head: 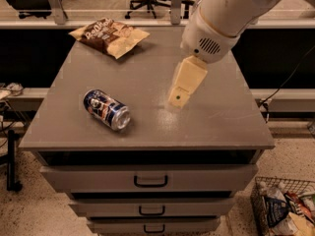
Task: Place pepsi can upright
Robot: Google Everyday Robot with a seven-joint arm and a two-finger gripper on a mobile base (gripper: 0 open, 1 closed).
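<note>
Starting from the front, the grey cabinet (pixel 221 117) shows three drawers (pixel 197 177) with dark handles, and a wire basket (pixel 261 200) with packets stands on the floor at its right front corner. On the cabinet top, near the front left, the pepsi can (pixel 107 109) lies on its side, its silver end turned to the front right. The gripper (pixel 178 98) hangs above the middle of the top, well apart from the can; I cannot tell if it is open or closed. A chip bag (pixel 109 35) lies at the far left corner.

Dim; soft tabletop (pixel 147 68) sheen by gripper (pixel 178 100)
</note>
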